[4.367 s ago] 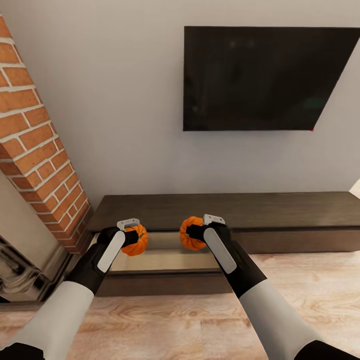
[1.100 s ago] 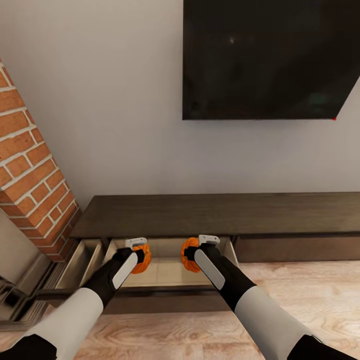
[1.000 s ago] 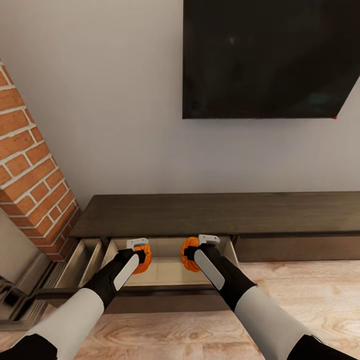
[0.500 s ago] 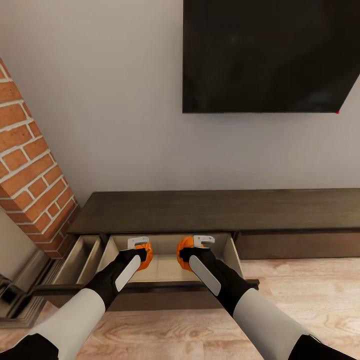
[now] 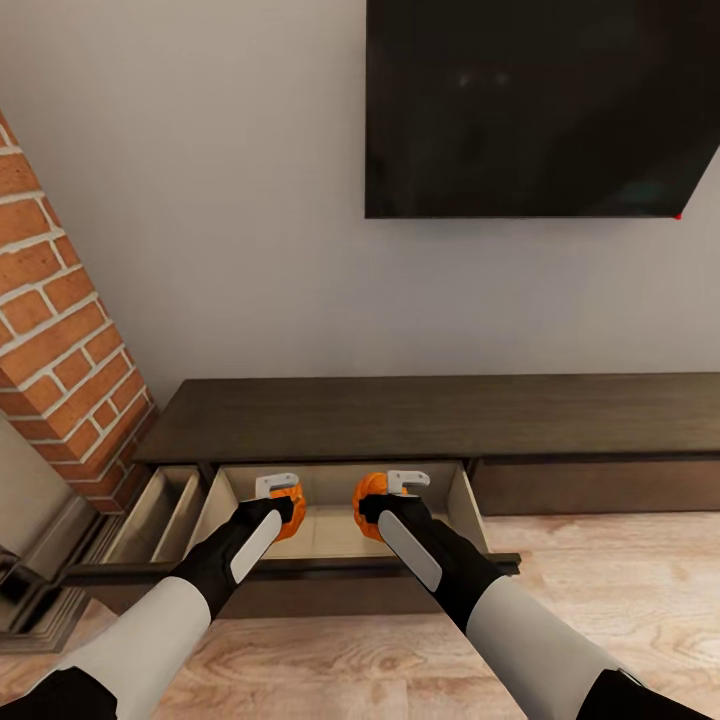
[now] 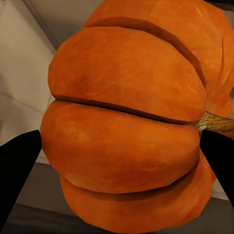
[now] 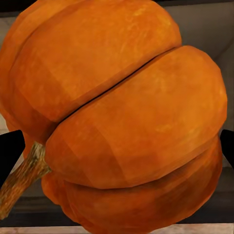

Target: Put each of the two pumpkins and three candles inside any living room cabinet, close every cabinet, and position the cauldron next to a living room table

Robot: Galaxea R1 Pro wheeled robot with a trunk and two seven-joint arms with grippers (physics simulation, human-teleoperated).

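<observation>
Gripping pumpkins (image 5: pixel 370 500) above open cabinet (image 5: pixel 470 510)

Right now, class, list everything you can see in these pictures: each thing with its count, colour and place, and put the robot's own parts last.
Pumpkins: two, orange, ribbed; left pumpkin and right pumpkin, each held over the open drawer.
Cabinet: one, dark brown, long and low against the wall.
Open drawer: one, pale beige inside, pulled out of the cabinet's left part.
Screen: one, black, on the wall above the cabinet.
Brick chimney: one, red-orange, left of the cabinet.
Floor: light wood planks.
Wall: pale grey-white.
Left gripper: one, black and white, shut on the left pumpkin.
Right gripper: one, black and white, shut on the right pumpkin.
</observation>
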